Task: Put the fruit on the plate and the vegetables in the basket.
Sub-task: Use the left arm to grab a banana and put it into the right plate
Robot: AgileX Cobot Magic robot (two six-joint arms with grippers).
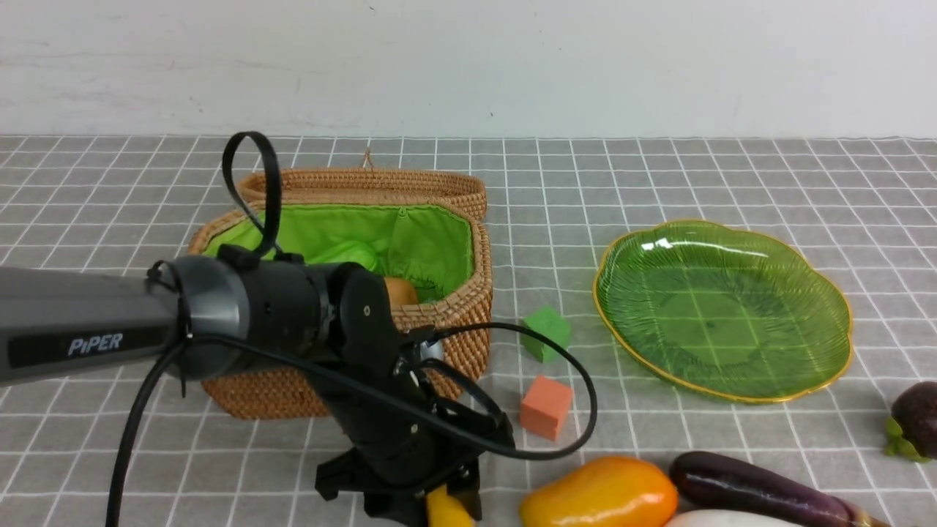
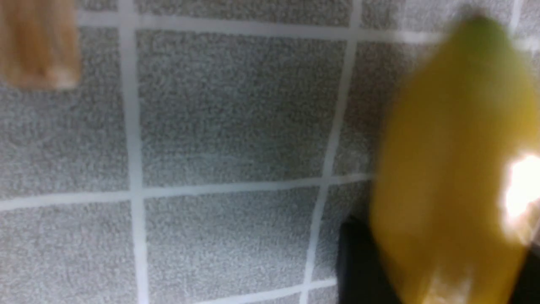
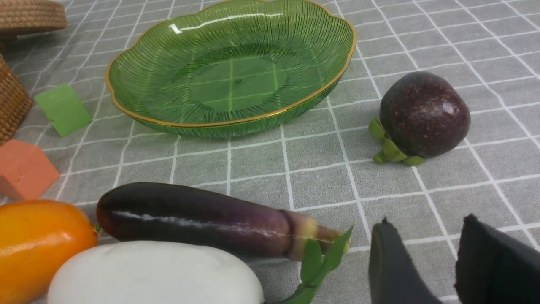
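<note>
A table (image 1: 732, 168) under a grey cloth with a white grid carries everything. The left arm (image 1: 88, 329) reaches across from the left, hiding the near left wall of the basket (image 1: 454, 307) in the front view. The basket stands open at the left of the table, its lid (image 1: 381, 187) back behind it. A pale green gourd (image 1: 348, 255) and a brown potato (image 1: 400, 291) lie inside on the green lining.

The plate (image 1: 721, 307) sits well apart to the right with nothing on it. The eggplant (image 3: 190, 217) lies near the front edge, between the plate and the white vegetable (image 3: 156, 274), touching the latter along its side. The mango (image 3: 38, 245) rests just left of both, against the eggplant's blunt end.

The banana (image 2: 451, 169) is at the front edge, left of the mango. The left jaws stand around it, with one black finger showing beside it in the blurred left wrist view. Whether they already grip it cannot be told.

The mangosteen (image 3: 424, 114) lies on the cloth to the right of the plate, apart from it, leaves down toward the eggplant.

A green cube (image 1: 547, 333) and an orange cube (image 1: 545, 408) sit in the gap between basket and plate, the orange one nearer the mango.

The right jaws hover low over bare cloth near the eggplant's stem, their dark fingers (image 3: 392, 261) partly apart and holding nothing.
</note>
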